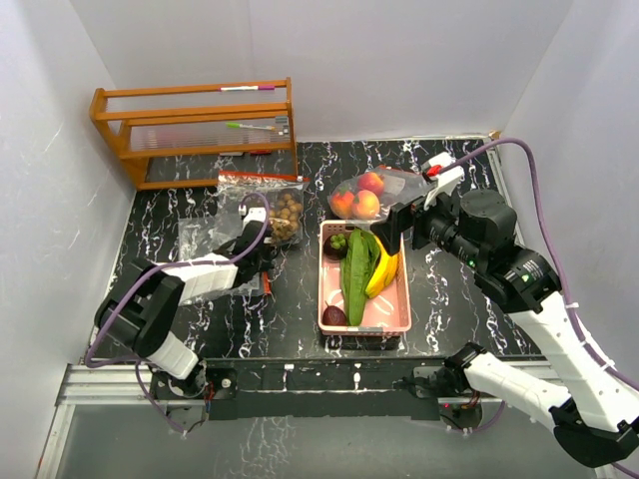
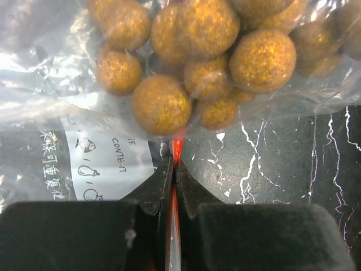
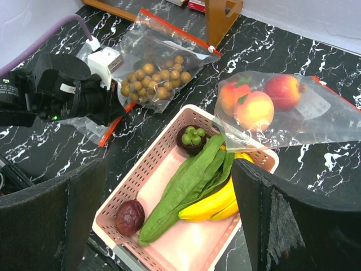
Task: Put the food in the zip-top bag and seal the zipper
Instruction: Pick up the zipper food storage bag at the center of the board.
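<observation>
Left claw [image 2: 174, 169]: closed, its two fingers pinched together on a red zipper strip [image 2: 177, 148]. The strip lies at the near edge of the longan bag [image 1: 283, 212], on the left part of the counter [image 1: 469, 299]. Whether the strip belongs to that bag or to the clear labelled bag [image 2: 107, 164] lying just beside it cannot be told.

Longans [image 2: 197, 56]: a tan bunch inside the longan bag, just beyond the left claw's fingertips.

Right claw [image 3: 169, 175]: wide open, gripping nothing. It hangs above the far right part of the pink basket [image 1: 397, 309].

Peach bag [image 3: 293, 121]: a clear zip-top bag holding three orange-red round fruits [image 3: 254, 107]. It lies at the far end of the basket and its near edge overlaps the basket rim.

In the pink basket, centre of the counter:
- Yellow bananas [image 3: 211, 204] lie along the right side.
- A long green vegetable [image 3: 186, 186] lies beside them.
- A dark fruit with a green cap [image 3: 192, 137] sits at the far end.
- A dark purple fruit [image 3: 130, 216] sits at the near left corner.

Wooden rack [image 1: 200, 125]: stands at the far left against the wall.
</observation>
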